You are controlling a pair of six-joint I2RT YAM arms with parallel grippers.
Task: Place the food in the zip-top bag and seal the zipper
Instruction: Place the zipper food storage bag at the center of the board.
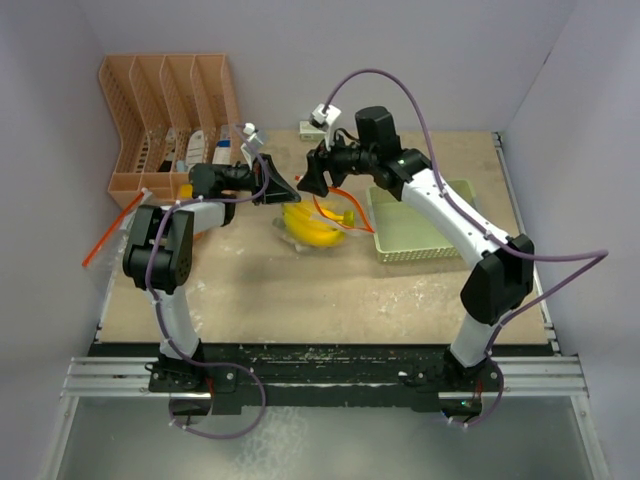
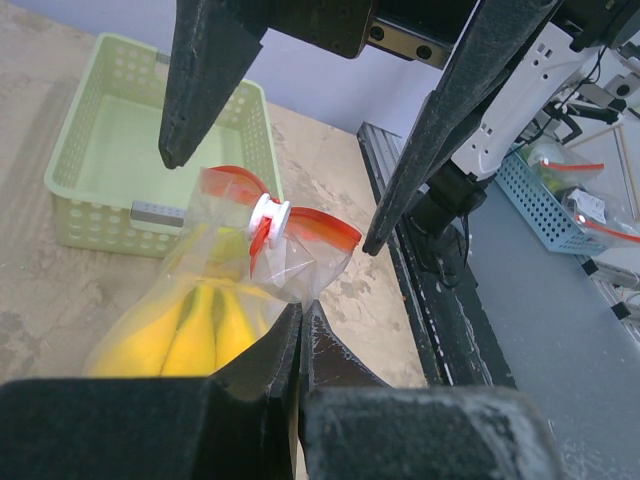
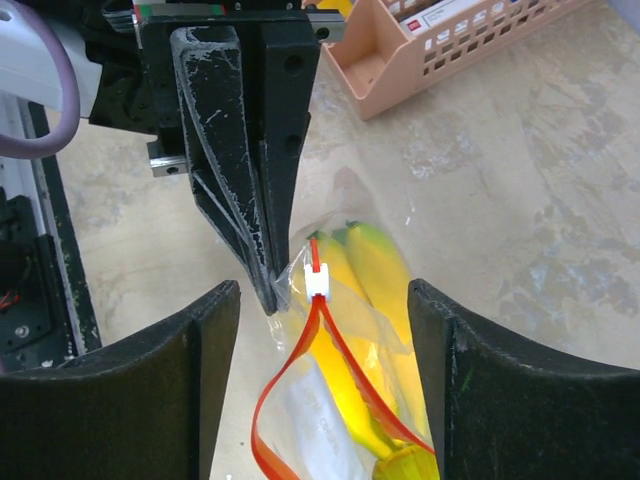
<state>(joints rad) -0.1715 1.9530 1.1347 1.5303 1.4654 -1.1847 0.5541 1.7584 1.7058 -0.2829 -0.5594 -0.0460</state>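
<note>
The left gripper [image 2: 300, 325] is pinched tight on the clear edge of the zip-top bag [image 2: 290, 268], just below its white slider [image 2: 270, 212]. The right gripper [image 3: 322, 300] stands wide apart, straddling the red zipper [image 2: 322, 228] and gripping nothing. The bananas [image 3: 375, 270] lie inside the bag. The pale green tray [image 1: 420, 252] sits at 3 o'clock of the bag in the top view.

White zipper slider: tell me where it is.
In the right wrist view the slider sits on the red zipper track over the bananas, beside the left gripper, shut on the bag, and inside the open right gripper.
</note>
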